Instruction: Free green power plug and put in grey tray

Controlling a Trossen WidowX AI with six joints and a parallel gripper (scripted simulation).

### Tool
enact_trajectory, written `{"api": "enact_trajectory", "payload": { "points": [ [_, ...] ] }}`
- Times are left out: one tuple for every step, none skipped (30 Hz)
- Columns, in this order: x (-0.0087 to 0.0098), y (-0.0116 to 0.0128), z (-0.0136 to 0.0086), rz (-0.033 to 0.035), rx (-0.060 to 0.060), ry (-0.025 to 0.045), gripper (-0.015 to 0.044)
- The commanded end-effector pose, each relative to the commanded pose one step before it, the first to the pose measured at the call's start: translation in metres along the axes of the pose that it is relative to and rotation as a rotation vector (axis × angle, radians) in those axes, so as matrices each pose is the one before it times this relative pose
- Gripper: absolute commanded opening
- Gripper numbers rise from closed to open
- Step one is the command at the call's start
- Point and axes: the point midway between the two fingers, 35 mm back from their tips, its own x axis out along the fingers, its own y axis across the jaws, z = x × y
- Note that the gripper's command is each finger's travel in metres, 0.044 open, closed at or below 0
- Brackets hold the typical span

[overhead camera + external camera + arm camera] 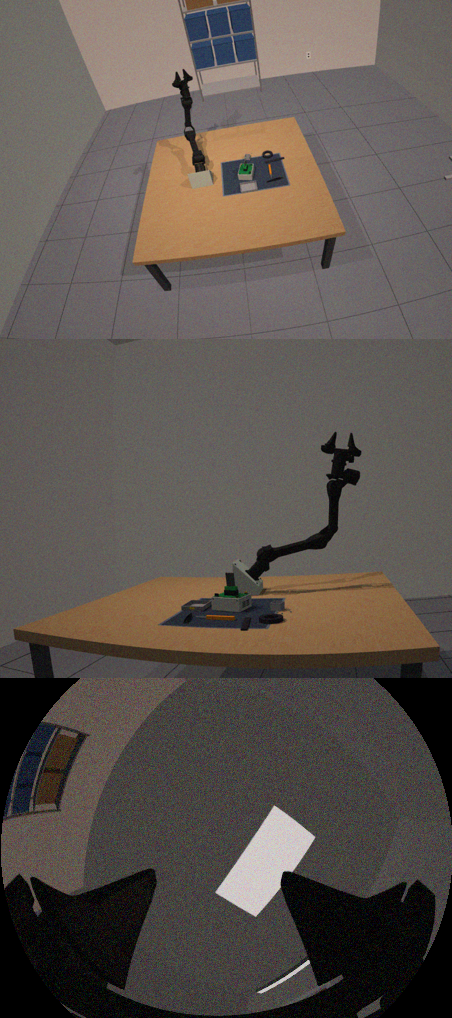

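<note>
Pale walls surround a light wooden table [233, 218] [292, 634]. Your black gripper [182, 72] [343, 434] [218, 879] points upward, its fingers apart and holding nothing. Well apart from it, the green plug [245, 167] [230, 589] sits on the circuit board [251, 171] [220, 595].

A rectangular tabletop of light orange-brown wood [226, 222] [310, 631], on dark legs, carries a flat dark-blue rectangular mat with a paler border [230, 182] [257, 618]. On the mat sit a white box-shaped housing topped by a green circuit board [245, 175] [227, 603], a shallow grey rectangular tray [248, 187] [197, 606] just beside it, and a slim orange-handled tool [270, 169] [220, 617]. The pale wedge-shaped arm base [200, 179] [244, 579] stands directly on the wood, apart from the mat.
</note>
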Motion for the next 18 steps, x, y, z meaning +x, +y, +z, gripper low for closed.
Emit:
{"api": "enact_trajectory", "payload": {
  "points": [
    [0.00000, 0.00000, 0.00000, 0.00000, 0.0000, 0.00000, 0.0426],
    [0.00000, 0.00000, 0.00000, 0.00000, 0.0000, 0.00000, 0.0430],
    [0.00024, -0.00044, -0.00129, 0.00055, 0.0011, 0.00349, 0.0430],
    [0.00051, -0.00115, -0.00196, -0.00241, -0.0020, 0.00587, 0.0430],
    [0.00073, -0.00185, -0.00305, -0.00397, -0.0035, 0.00921, 0.0430],
    [0.00107, -0.00242, -0.00399, -0.00494, -0.0047, 0.01077, 0.0430],
    [0.00126, -0.00285, -0.00498, -0.00611, -0.0046, 0.01498, 0.0430],
    [0.00155, -0.00340, -0.00608, -0.00727, -0.0056, 0.01831, 0.0430],
    [0.00214, -0.00458, -0.00843, -0.00974, -0.0076, 0.02541, 0.0430],
    [0.00245, -0.00445, -0.00939, -0.00777, -0.0086, 0.02793, 0.0430],
    [0.00259, -0.00474, -0.01049, -0.00888, -0.0073, 0.03185, 0.0430],
    [0.00262, -0.00431, -0.01188, -0.00527, 0.0103, 0.03407, 0.0430],
    [0.00273, -0.00437, -0.01209, -0.00549, 0.0016, 0.03588, 0.0430],
    [0.00301, -0.00447, -0.01309, -0.00537, 0.0018, 0.03886, 0.0430],
    [0.00140, -0.00179, -0.00546, -0.00297, -0.0050, 0.01137, 0.0430],
    [0.00187, -0.00265, -0.00627, -0.00525, -0.0073, 0.01945, 0.0430],
    [0.00245, -0.00311, -0.00846, -0.00548, -0.0027, 0.02451, 0.0430],
    [0.00284, -0.00381, -0.00931, -0.00763, -0.0099, 0.02876, 0.0430]
  ]
}}
